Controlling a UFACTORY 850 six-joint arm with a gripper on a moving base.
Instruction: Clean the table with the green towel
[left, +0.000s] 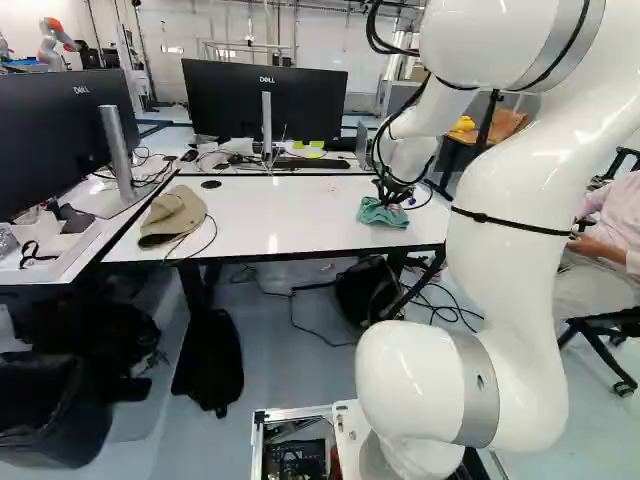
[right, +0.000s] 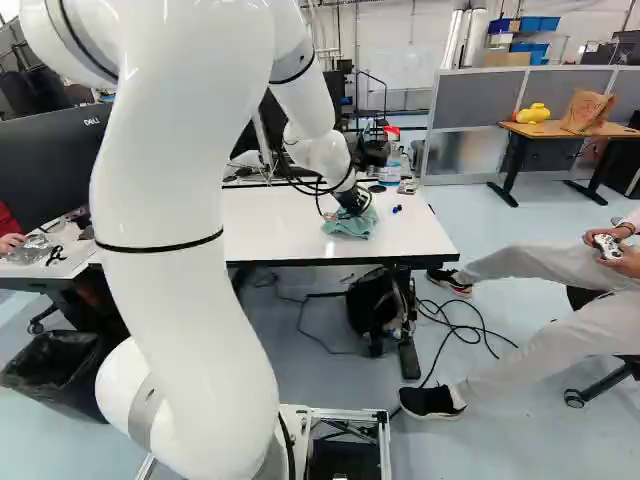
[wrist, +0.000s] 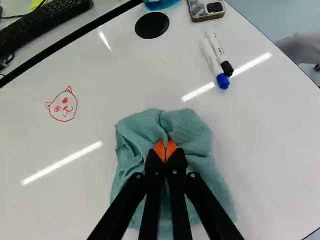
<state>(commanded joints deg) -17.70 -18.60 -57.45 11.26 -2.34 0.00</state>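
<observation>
Well to the left of your end effector sits a tan bucket hat (left: 175, 215), brim and all on the white table (left: 280, 215); it likely marks where a long wipe should stop or go round. Between hat and towel you have the longest open run. Ahead and somewhat left is the red cat-face drawing (wrist: 62, 105), probably the mark you want gone.

Your end effector (wrist: 165, 152) is closed, its orange pads pinching a fold near the middle of the green towel (wrist: 192, 127). The rest spreads loosely around and beneath the fingers, which should give you a broad wiping face while the fold anchors it.

Ahead and to the right come the black disc (wrist: 152, 25), the spray bottle (right: 390, 165) and the phone (wrist: 207, 9), set toward the far side. Nearer on your right, two whiteboard markers (wrist: 215, 57) lie side by side; a trailing towel corner could roll them. The table's right edge is just past them, and the front edge runs close behind you, so start leftward and ahead.
</observation>
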